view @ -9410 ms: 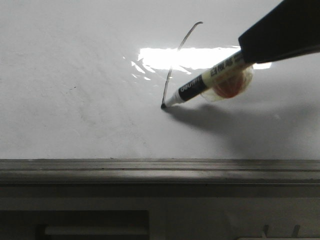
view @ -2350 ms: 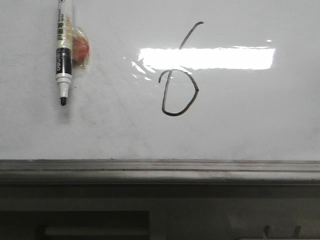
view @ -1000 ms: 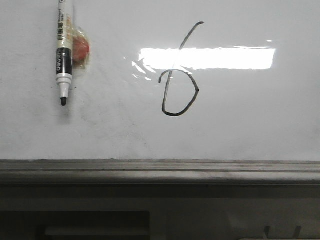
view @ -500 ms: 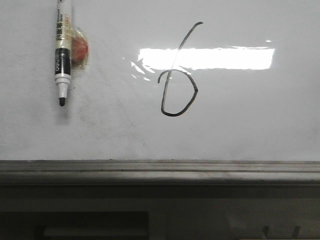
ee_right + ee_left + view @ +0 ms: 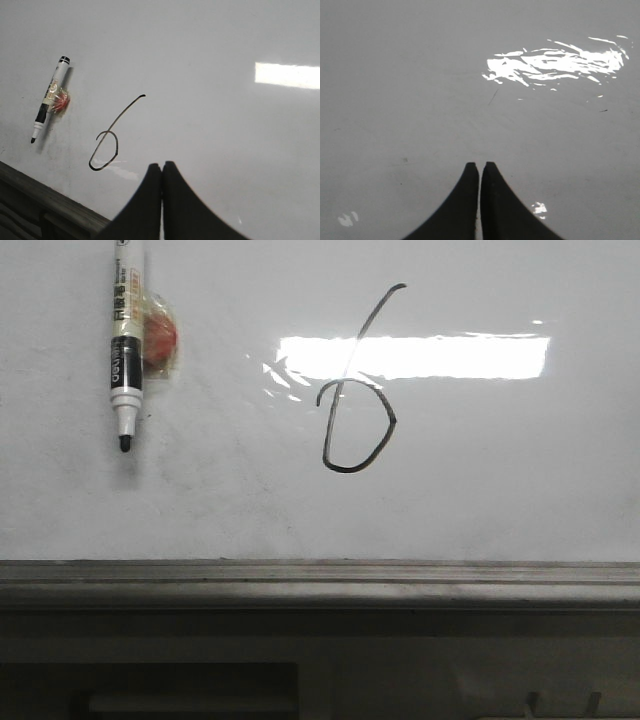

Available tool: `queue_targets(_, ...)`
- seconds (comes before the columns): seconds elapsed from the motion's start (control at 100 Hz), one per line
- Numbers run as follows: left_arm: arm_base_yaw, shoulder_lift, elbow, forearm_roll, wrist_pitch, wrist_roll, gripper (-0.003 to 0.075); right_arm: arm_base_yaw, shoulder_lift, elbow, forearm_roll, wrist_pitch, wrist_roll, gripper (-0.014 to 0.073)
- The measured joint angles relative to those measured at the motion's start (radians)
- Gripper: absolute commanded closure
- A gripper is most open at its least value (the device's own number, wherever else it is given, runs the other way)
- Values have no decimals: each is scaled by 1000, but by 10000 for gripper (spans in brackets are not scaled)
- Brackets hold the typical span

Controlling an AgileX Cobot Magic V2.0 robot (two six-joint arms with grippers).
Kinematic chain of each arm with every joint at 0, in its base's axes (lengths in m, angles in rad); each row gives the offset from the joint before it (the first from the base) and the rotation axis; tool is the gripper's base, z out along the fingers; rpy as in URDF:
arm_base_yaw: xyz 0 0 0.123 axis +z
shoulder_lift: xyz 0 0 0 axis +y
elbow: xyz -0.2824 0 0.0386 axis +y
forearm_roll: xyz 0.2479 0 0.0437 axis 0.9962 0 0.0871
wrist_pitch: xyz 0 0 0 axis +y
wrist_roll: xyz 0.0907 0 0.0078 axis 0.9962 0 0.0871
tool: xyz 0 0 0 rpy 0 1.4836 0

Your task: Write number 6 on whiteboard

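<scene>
Black tool tips first: left tool (image 5: pixel 479 167) pinched closed on nothing, right tool (image 5: pixel 162 167) same, both clear of the whiteboard (image 5: pixel 500 490). Further out, number 6 (image 5: pixel 355 390) drawn mid-board, loop joined up, crossing the glare. Marker (image 5: pixel 125 350) parked upper left w/ cap off, well apart from the digit. Looks like writing's done imo; prob nothing left but keeping arms off the ink.

Marker (image 5: pixel 126 345) top cut off by front view's edge; its printed label too small to read.
</scene>
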Motion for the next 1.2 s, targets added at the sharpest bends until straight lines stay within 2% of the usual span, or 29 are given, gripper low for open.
queue_targets(0.95,0,0,0,0,6,0,740,0,0,0,-5,0,0,659)
queue_targets(1.06,0,0,0,0,6,0,740,-4,0,2,-145,-11,19,659)
queue_targets(1.2,0,0,0,0,8,0,740,-42,0,50,-443,-129,239,659)
